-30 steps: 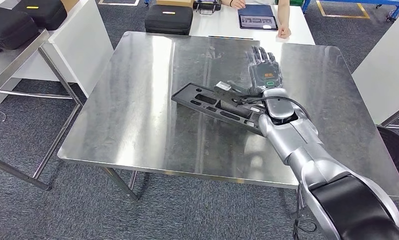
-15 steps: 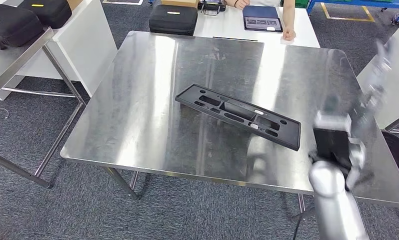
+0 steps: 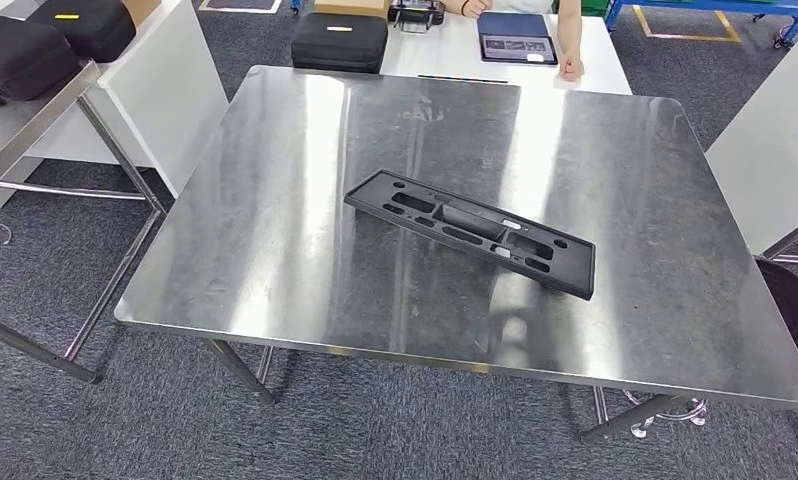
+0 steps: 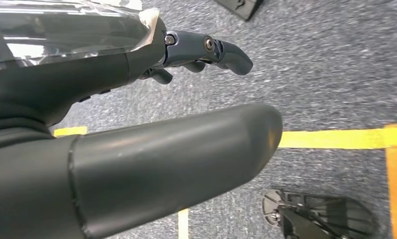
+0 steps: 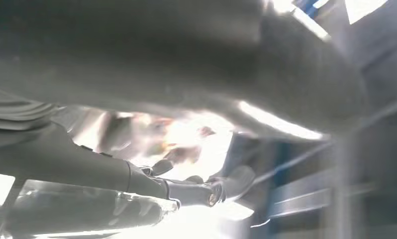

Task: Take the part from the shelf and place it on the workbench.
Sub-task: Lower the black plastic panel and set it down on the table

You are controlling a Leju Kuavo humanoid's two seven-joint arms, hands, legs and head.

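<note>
The part (image 3: pixel 470 232), a long black plastic frame with cut-outs, lies flat and slantwise near the middle of the steel workbench (image 3: pixel 275 220), with nothing touching it. My left hand (image 4: pixel 151 99) hangs over grey carpet; its thick thumb (image 4: pixel 186 149) and dark fingers (image 4: pixel 211 50) are apart and hold nothing. In the right wrist view, which is blurred and glary, my right hand (image 5: pixel 112 172) has its fingers (image 5: pixel 206 191) stretched out away from the thumb (image 5: pixel 186 59), with nothing between them.
Black cases (image 3: pixel 15 50) sit on a table at the left, and another case (image 3: pixel 339 40) is on a white table behind the workbench. A person's arm (image 3: pixel 569 40) rests there beside a tablet (image 3: pixel 517 45). A white cabinet (image 3: pixel 775 150) stands at the right.
My right arm has let go of the part, pulled back to the right and dropped out of the head view. The part stays on the workbench.
</note>
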